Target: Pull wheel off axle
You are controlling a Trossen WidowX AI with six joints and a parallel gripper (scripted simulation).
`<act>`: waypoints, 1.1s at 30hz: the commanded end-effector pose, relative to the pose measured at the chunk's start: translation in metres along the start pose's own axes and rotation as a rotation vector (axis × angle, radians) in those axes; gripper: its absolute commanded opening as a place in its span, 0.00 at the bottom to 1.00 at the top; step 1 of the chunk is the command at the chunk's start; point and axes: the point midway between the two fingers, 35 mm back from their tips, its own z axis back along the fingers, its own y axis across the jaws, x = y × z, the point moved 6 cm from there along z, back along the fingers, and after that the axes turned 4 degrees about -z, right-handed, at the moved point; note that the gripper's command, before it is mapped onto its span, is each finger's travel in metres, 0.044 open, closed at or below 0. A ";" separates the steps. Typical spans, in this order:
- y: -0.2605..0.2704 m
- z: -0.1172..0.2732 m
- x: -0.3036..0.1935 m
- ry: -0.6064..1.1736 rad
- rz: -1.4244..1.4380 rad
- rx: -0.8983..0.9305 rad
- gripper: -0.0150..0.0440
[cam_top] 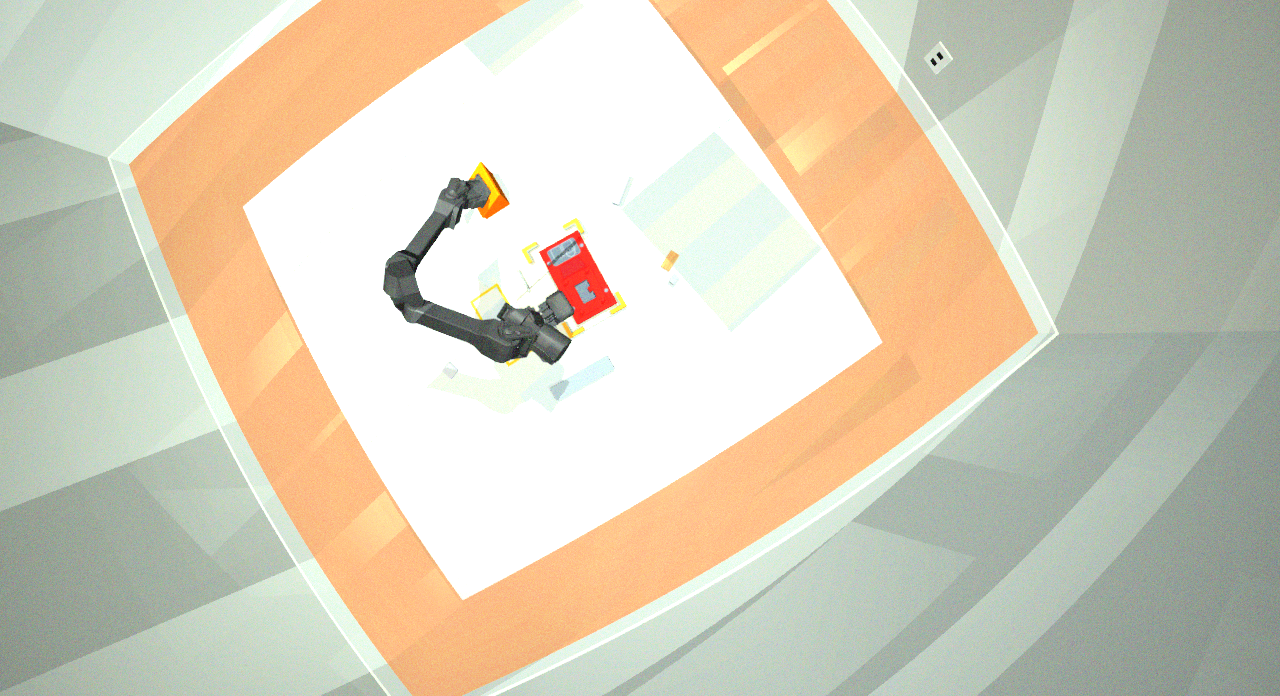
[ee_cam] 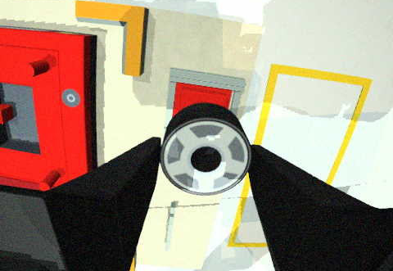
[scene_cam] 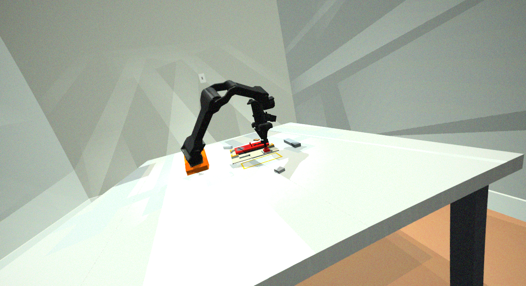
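Note:
My gripper (ee_cam: 205,150) (scene_cam: 264,141) is shut on the wheel (ee_cam: 205,141), one finger on each side of its black tyre. The wheel's pale spoked face is toward the wrist camera, and its hub hole looks dark. I cannot tell whether the axle is still inside it. The wheel hangs over a red base block (ee_cam: 202,91) (scene_cam: 266,150) in a grey frame, which it partly hides. The marked area is a yellow outline (ee_cam: 319,74) (scene_cam: 263,162) (cam_top: 484,293) on the table, to the right of the wheel in the wrist view; the right finger covers part of it.
A red panel (ee_cam: 78,140) (cam_top: 597,309) with upright pegs stands to the left in the wrist view. A yellow-orange corner bracket (ee_cam: 134,46) stands near its corner. A long grey block (scene_cam: 292,141) and a small grey block (scene_cam: 279,169) lie on the table.

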 end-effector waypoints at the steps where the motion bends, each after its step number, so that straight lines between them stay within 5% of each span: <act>1: 0.001 0.005 0.000 -0.005 -0.004 0.008 0.25; 33: -0.002 0.044 0.000 -0.006 -0.003 0.008 0.25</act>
